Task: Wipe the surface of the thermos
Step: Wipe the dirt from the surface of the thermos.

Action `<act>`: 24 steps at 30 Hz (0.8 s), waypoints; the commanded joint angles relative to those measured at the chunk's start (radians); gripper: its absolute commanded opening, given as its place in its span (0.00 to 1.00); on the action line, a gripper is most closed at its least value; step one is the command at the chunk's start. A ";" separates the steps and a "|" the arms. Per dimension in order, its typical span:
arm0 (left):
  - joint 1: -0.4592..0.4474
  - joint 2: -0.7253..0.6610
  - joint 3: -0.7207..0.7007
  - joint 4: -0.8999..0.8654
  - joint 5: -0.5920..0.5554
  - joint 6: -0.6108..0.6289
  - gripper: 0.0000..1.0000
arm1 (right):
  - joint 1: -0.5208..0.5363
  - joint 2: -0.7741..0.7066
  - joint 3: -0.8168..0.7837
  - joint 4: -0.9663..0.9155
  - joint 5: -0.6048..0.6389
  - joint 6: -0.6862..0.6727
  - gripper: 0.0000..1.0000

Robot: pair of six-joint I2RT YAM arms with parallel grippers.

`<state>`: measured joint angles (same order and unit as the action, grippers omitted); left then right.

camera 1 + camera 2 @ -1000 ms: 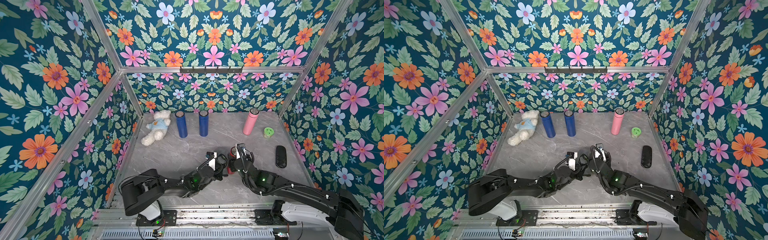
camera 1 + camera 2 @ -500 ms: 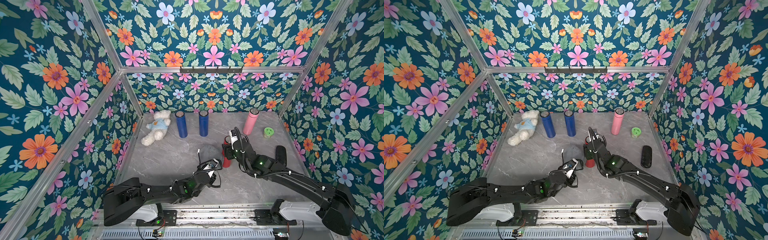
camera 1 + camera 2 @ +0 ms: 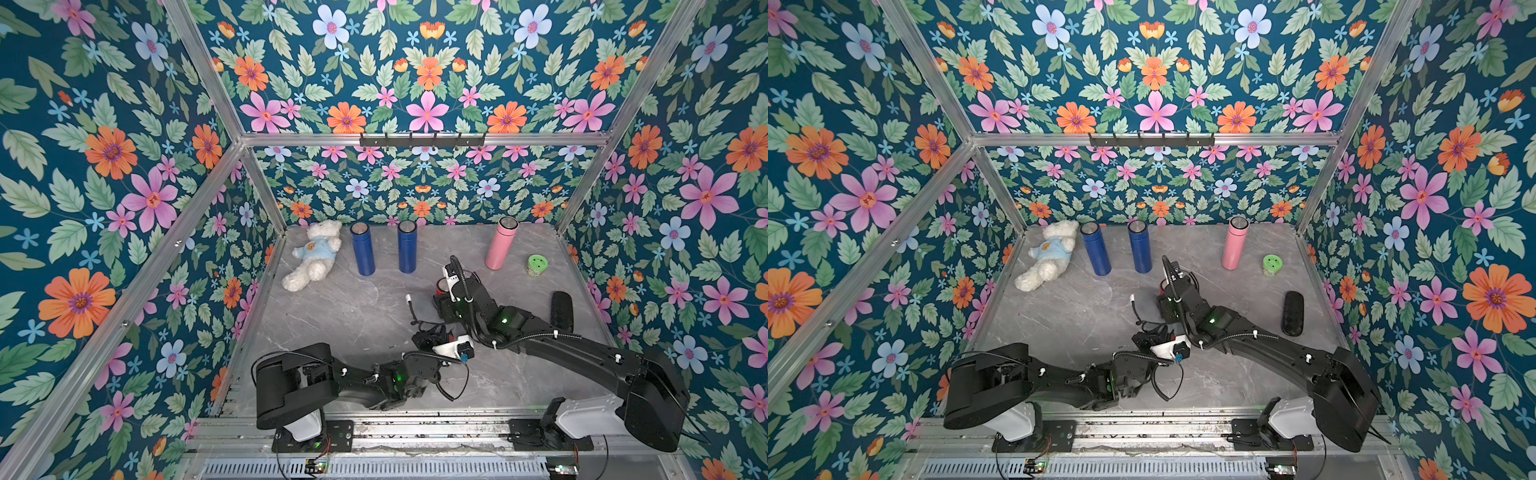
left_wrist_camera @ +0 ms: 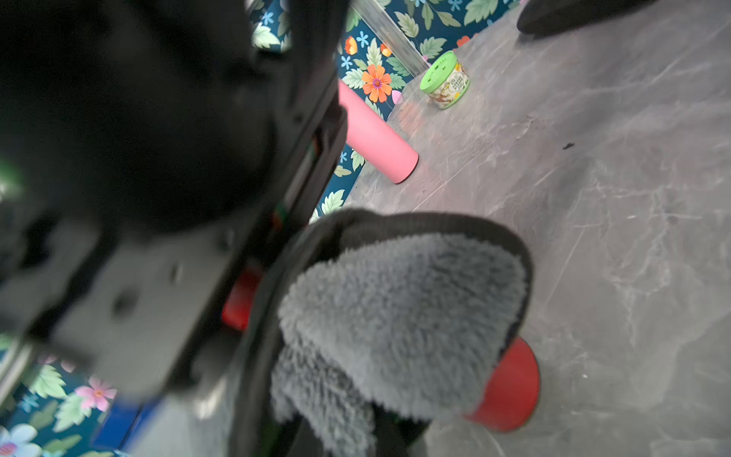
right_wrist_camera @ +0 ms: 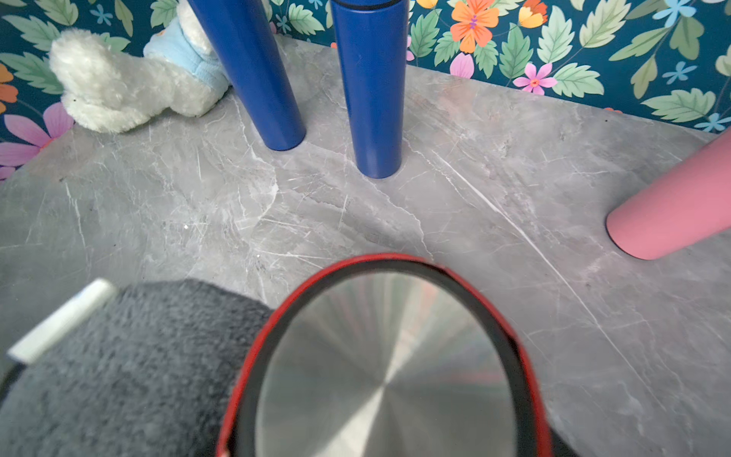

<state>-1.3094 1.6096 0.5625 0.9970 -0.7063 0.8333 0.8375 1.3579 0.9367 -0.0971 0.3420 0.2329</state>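
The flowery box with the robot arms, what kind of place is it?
Probably a robot test booth, not a home: flower-print walls on a metal frame, with a left arm and a right arm mounted on a rail.

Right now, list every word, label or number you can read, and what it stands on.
Nothing is legible.
Green-lidded tin: printed label, too blurred to read.
Teddy bear: orange chest badge, too small to read.
Grey cloth: white tag, no print visible.
Red thermos: no print in view.
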 commanded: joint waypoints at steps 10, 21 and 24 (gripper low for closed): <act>0.027 0.145 0.016 0.030 -0.031 0.066 0.00 | 0.017 -0.015 -0.045 0.085 -0.021 0.050 0.00; 0.000 0.417 0.024 0.216 -0.127 0.141 0.00 | 0.016 -0.034 -0.030 0.039 -0.005 0.061 0.00; -0.009 0.450 0.039 0.354 -0.195 0.255 0.00 | 0.016 -0.015 -0.029 0.028 0.002 0.071 0.00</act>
<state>-1.3186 2.0441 0.5888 1.1591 -0.8124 0.9680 0.8497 1.3331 0.8997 -0.0673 0.3561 0.2691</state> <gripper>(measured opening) 0.116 0.665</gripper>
